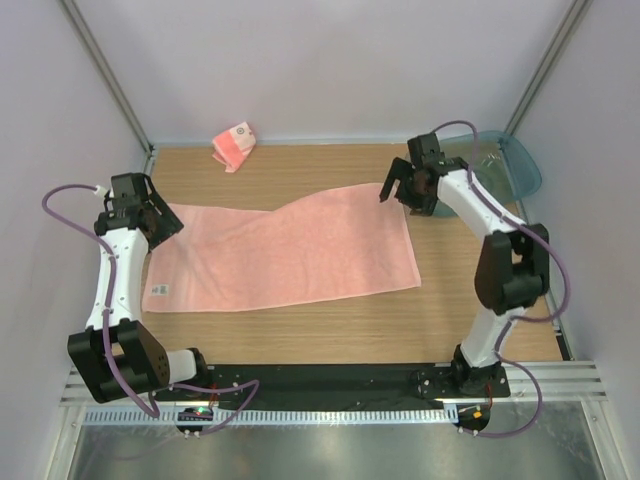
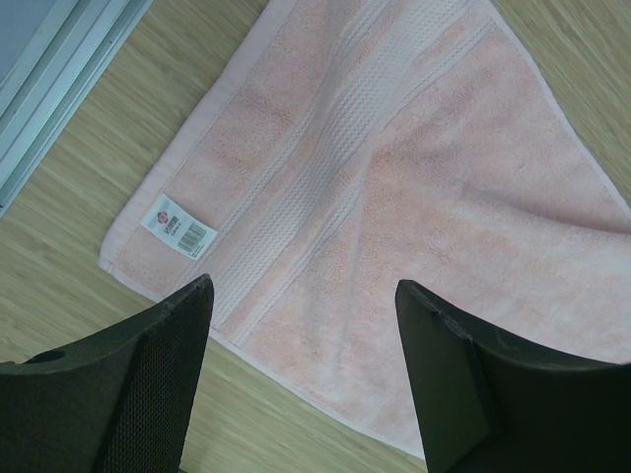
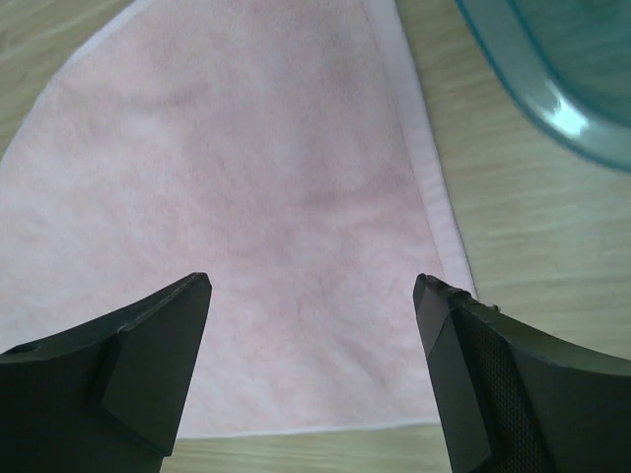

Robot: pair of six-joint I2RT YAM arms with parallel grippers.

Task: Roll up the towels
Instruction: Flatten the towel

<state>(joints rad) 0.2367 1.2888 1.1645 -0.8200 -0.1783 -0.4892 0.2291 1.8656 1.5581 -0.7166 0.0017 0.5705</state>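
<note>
Towels not yet rolled: big towel (image 1: 285, 255) lies flat, small towel (image 1: 234, 146) sits bunched beyond its far edge.
My left gripper (image 2: 303, 296) and right gripper (image 3: 311, 286) hover wide and empty over its two ends; next I must pinch one end.

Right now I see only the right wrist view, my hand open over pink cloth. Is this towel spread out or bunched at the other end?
Observer: Spread out. The large towel lies open across the table, reaching the left arm's side.
Operator: Where is the left hand?
Observer: The left hand is open above that far end, near a white label, holding nothing.
Operator: And the second towel?
Observer: The small towel sits bunched at the table's far edge, apart from the large one.
</note>
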